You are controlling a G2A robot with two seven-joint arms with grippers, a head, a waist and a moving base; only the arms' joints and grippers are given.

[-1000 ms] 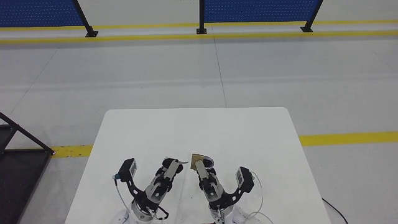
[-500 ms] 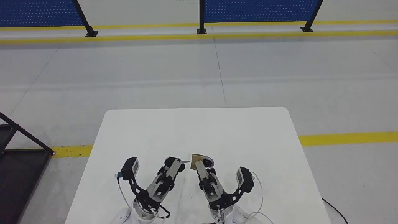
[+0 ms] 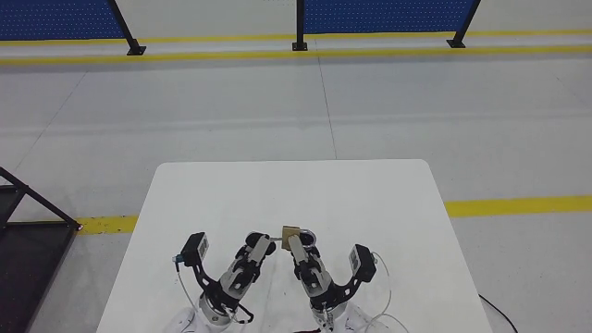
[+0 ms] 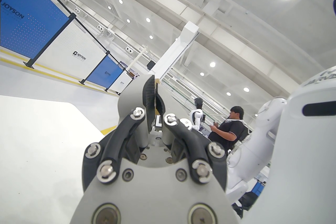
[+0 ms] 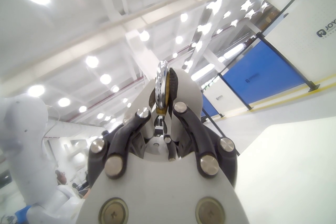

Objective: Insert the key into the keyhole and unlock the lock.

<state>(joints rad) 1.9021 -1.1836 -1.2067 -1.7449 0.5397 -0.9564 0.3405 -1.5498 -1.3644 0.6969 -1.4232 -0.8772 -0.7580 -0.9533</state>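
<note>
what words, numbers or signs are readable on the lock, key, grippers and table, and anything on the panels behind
lock: none readable.
key: too little of it shows to read anything.
left gripper and right gripper: no print.
table: no print.
barrier panels: a brand logo with a wordmark; the fine line beneath it is too small to read.

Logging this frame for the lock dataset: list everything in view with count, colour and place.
table: one, white, mid-floor.
lock: one, brass and silver, above the table's near edge.
key: one, colour unclear, beside the lock.
barrier panels: four, blue and white, far side.
floor lines: three, yellow, two by the panels, one by the table.
frame: one, black, left of table.
left pincer: one, grey-black, shut on the key.
right pincer: one, grey-black, shut on the lock.
</note>
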